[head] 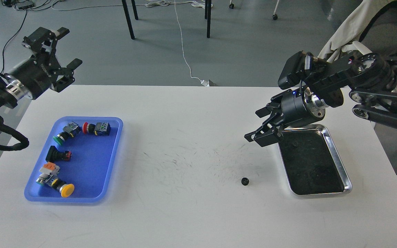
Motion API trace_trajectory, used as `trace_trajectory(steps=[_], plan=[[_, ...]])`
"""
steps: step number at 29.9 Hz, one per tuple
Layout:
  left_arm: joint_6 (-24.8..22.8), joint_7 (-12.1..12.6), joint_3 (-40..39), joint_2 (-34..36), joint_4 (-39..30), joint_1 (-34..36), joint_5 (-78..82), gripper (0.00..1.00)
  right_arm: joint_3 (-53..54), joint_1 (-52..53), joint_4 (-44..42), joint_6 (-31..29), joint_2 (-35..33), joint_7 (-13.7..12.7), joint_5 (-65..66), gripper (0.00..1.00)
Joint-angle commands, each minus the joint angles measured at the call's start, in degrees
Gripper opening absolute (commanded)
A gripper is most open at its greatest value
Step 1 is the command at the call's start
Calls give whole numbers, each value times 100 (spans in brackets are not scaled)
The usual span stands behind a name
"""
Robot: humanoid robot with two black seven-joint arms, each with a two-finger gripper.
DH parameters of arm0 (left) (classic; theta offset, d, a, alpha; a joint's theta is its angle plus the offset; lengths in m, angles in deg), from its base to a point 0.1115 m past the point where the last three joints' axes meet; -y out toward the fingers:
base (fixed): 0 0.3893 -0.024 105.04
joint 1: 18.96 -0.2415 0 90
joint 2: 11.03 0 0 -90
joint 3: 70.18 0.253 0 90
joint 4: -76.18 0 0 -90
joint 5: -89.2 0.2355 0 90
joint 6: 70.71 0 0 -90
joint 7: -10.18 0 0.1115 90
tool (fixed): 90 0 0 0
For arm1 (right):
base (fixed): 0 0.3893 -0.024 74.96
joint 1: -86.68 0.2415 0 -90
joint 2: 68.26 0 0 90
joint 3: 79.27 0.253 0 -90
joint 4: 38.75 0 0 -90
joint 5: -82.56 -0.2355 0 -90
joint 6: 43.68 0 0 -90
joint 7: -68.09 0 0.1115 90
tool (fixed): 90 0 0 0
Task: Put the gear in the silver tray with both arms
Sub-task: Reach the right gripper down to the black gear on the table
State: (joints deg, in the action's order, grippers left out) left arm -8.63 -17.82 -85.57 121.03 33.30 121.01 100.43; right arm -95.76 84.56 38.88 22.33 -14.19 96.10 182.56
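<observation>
Spreading across most of the view, the white table (191,206) carries everything, and places below are given relative to the silver tray (347,179), which sits near the table's right side. Well to the left of the silver tray, across a wide stretch of scuffed tabletop, lies the blue tray (91,165), holding several push-button switches, among them a yellow-capped switch (67,189) at its near end. The right gripper (257,125) hangs just off the silver tray's far left corner, its fingers spread apart and holding nothing. The left gripper (65,48) is raised beyond the table's far left corner, farthest of all from the silver tray, its fingers likewise spread and empty. Smallest is the gear (245,181), a dark toothed wheel resting on the bare table just left of the silver tray's near end, apart from its rim. A tiny dark speck (294,145) on the tray's bottom may be another gear, but that cannot be told. By my judgement this gear is not yet grasped; picking it up and setting it in the tray remain.
</observation>
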Motion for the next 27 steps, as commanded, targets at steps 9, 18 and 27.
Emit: trace_trajectory(steps=[9,18,27], plan=[[-8,0,-43,57,227,-278,-296,99,-354,151,358,-8,305,0,415,86],[-8,0,-122,109,342,-269,-604,99,-521,195,411,-272,736,0,459,94],[-8,0,-201,4,386,-278,-1043,99,-872,467,411,-281,894,0,661,92]])
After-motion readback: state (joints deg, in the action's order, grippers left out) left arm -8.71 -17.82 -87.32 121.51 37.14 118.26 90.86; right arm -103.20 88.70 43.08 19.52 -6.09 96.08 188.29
